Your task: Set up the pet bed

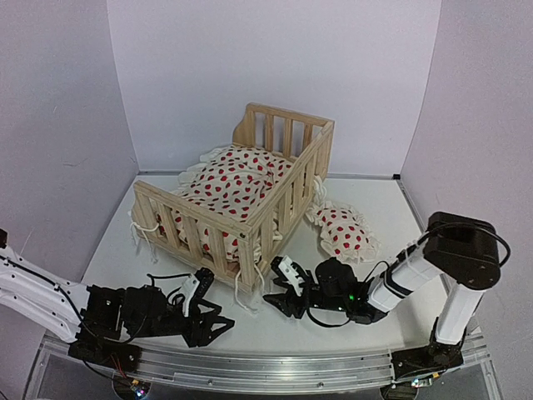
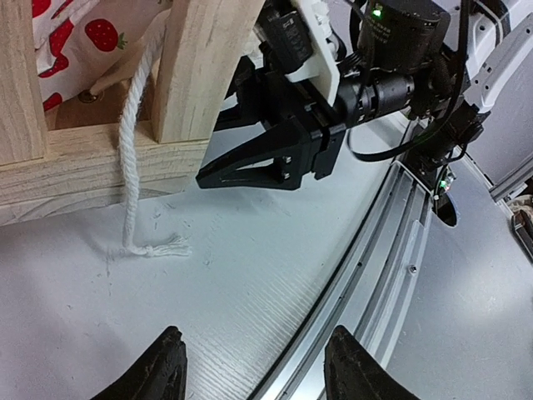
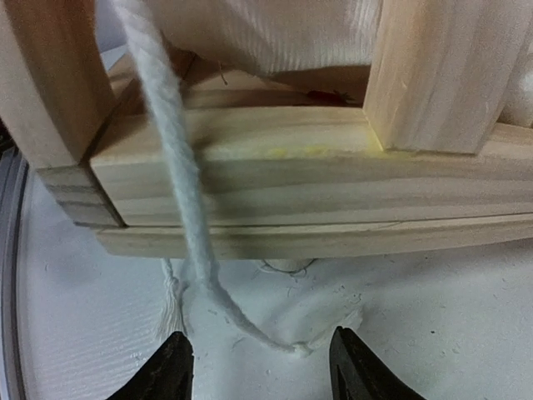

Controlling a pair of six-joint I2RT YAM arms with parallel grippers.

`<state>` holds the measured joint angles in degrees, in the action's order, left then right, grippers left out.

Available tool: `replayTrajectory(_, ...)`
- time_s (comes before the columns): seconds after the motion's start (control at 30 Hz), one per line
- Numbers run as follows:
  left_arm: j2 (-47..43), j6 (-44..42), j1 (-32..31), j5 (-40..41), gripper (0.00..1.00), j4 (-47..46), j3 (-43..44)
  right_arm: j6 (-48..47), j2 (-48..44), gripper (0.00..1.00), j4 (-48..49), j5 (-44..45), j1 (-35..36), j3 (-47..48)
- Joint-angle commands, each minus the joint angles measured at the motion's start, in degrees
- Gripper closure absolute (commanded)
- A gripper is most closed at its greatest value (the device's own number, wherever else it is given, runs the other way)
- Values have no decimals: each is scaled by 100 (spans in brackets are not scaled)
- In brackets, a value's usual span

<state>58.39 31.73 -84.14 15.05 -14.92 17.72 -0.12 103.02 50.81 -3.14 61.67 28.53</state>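
The pine pet bed (image 1: 254, 218) stands mid-table with the red-dotted ruffled cushion (image 1: 236, 186) inside it. White tie strings (image 1: 242, 293) hang over its near rail onto the table. My left gripper (image 1: 218, 325) is open and empty, raised above the table just in front of the bed's near corner. In the left wrist view a string (image 2: 133, 167) hangs beside a post. My right gripper (image 1: 279, 301) is open and empty, facing the bed's near corner. In the right wrist view a string end (image 3: 250, 329) lies between its fingertips (image 3: 171, 371) below the bottom rail (image 3: 316, 196).
A small separate red-dotted pillow (image 1: 343, 232) lies on the table right of the bed. Grey walls close in on three sides. The metal mounting rail (image 1: 275, 375) runs along the near edge. The two grippers are close to each other near the bed's corner.
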Motion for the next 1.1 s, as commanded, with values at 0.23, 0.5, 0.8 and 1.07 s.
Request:
replayTrajectory(0.23, 98, -164, -61, 305, 43, -1114, -35, 577, 1203, 74, 2397, 245, 212, 365)
replayTrajectory(0.5, 412, -613, -66, 376, 33, -2292, -302, 3090, 307, 100, 2313, 228, 444, -166)
replayTrajectory(0.8, 1628, -723, -59, 525, 26, -3207, -51, 5206, -245, 100, 2166, -161, 640, -85)
replayTrajectory(1.07, 2299, -397, 26, 932, 26, -3242, 231, 5305, -345, 100, 2136, -234, 872, 27)
